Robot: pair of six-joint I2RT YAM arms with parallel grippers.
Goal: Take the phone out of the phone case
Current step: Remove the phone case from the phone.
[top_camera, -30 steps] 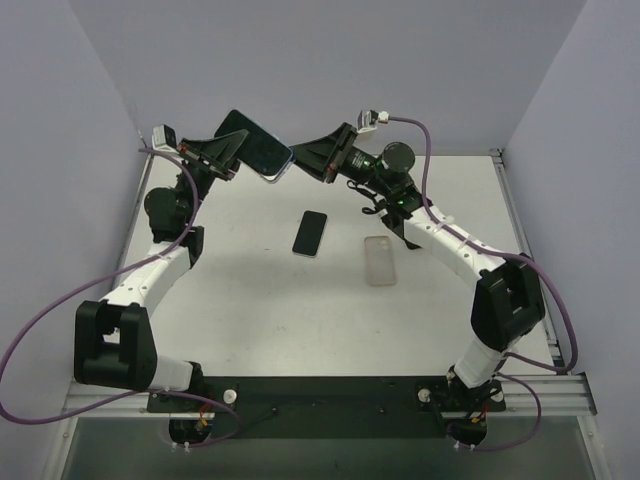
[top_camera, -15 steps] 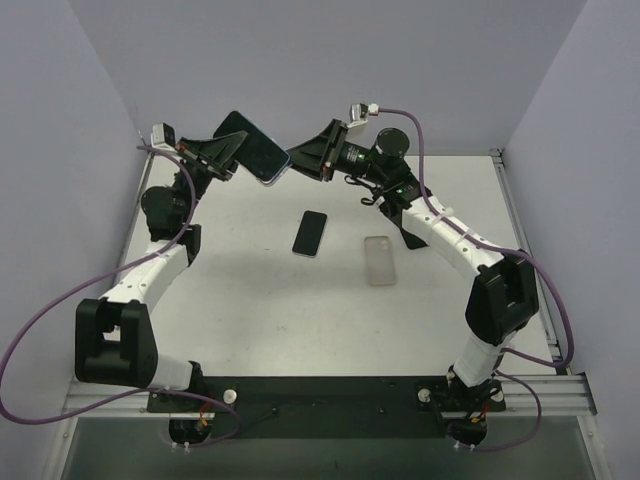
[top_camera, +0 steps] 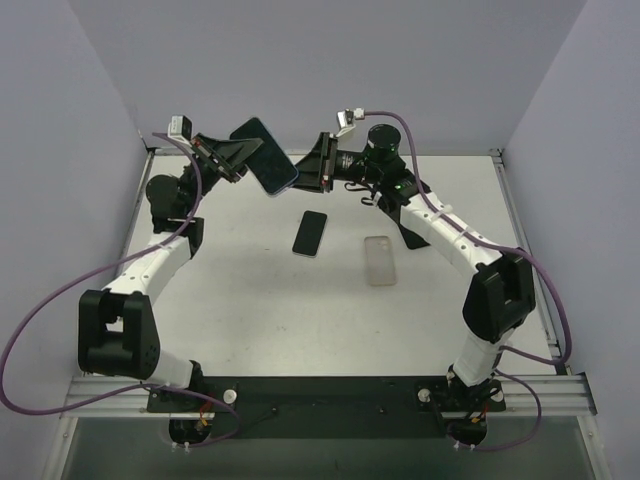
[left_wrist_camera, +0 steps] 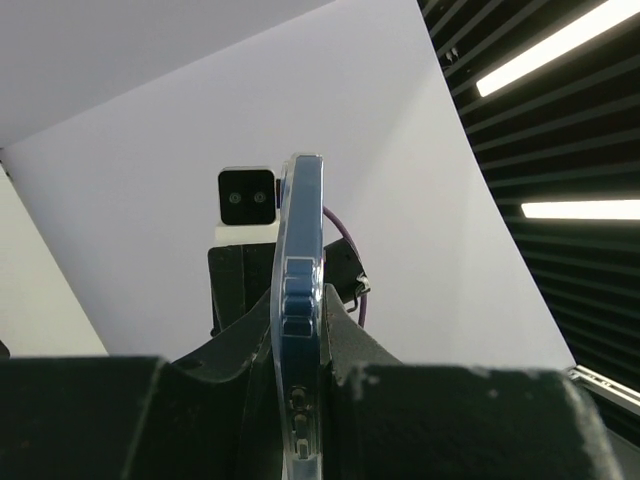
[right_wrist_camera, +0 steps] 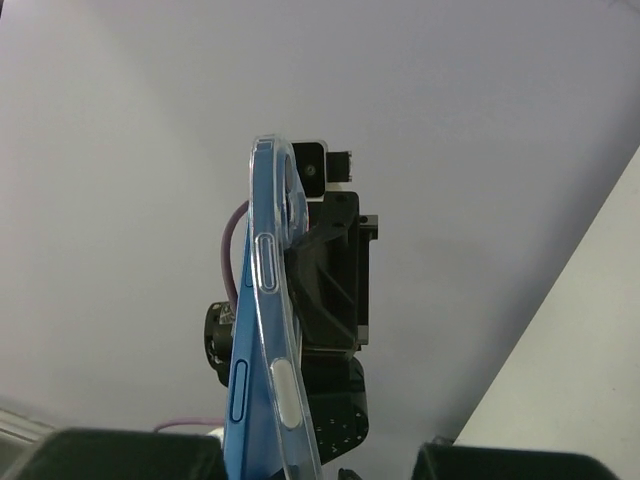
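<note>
the phone [top_camera: 264, 155] sits in its clear case [left_wrist_camera: 300, 300] and is held up in the air over the 12 o'clock side of the bench [top_camera: 250, 300], between the two arms. the left gripper [top_camera: 240, 152] pinches one end of it; in the left wrist view the cased edge runs straight up between the two fingers, which press on both flat sides. the right gripper [top_camera: 312, 172] meets the other end from the 3 o'clock side. in the right wrist view its fingers are only a little open, with the phone standing edge-on just beside the left finger and a clear gap to the other. side buttons show through the case on that edge.

down on the bench a second phone [top_camera: 310, 233], dark, lies flat near the middle. an empty clear case [top_camera: 379, 260] lies at about 4 o'clock from it, apart from it.
</note>
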